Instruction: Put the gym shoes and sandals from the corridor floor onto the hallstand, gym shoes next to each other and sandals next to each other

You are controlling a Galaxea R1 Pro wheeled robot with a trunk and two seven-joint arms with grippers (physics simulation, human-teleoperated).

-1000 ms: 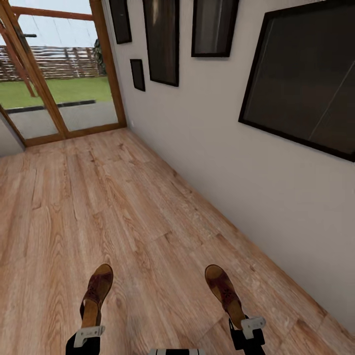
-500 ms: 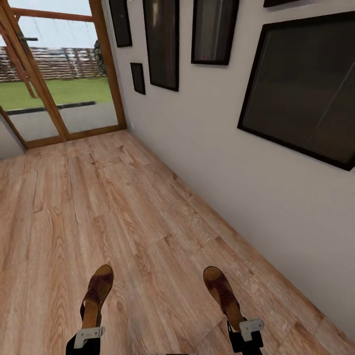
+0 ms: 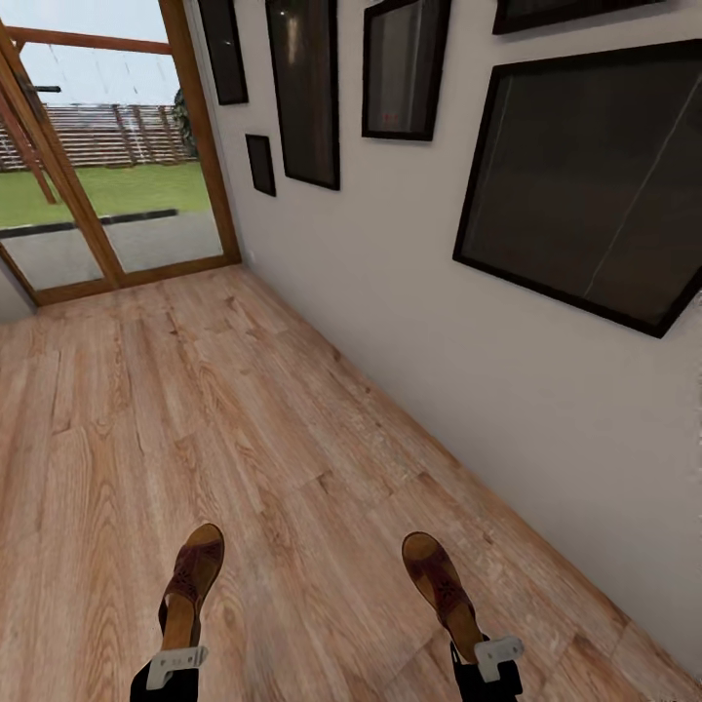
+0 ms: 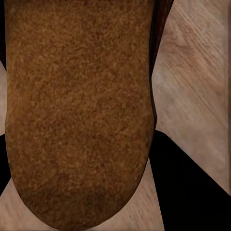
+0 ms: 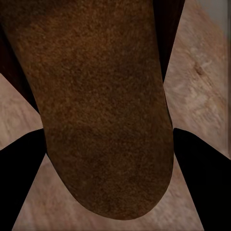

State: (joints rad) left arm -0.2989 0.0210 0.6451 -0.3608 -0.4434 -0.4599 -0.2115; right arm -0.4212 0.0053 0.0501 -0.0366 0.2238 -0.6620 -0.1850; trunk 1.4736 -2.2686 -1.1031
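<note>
Nearest to me, at the bottom of the head view, my left gripper (image 3: 176, 655) is closed on the heel end of a dark brown leather open sandal with a tan sole (image 3: 190, 582), toe pointing away, and my right gripper (image 3: 485, 650) is clamped the same way on the second brown sandal (image 3: 444, 588). Both sandals are held above the light brown wood-grain plank floor (image 3: 244, 429), well apart from each other. Through the left wrist camera I see the tan suede footbed (image 4: 79, 110) close up; the right wrist camera gives the same on its sandal (image 5: 103, 106). Farther on, the white wall (image 3: 409, 322) carries black-framed pictures (image 3: 585, 175), and beyond stands a wood-framed glass door (image 3: 107, 166).
</note>
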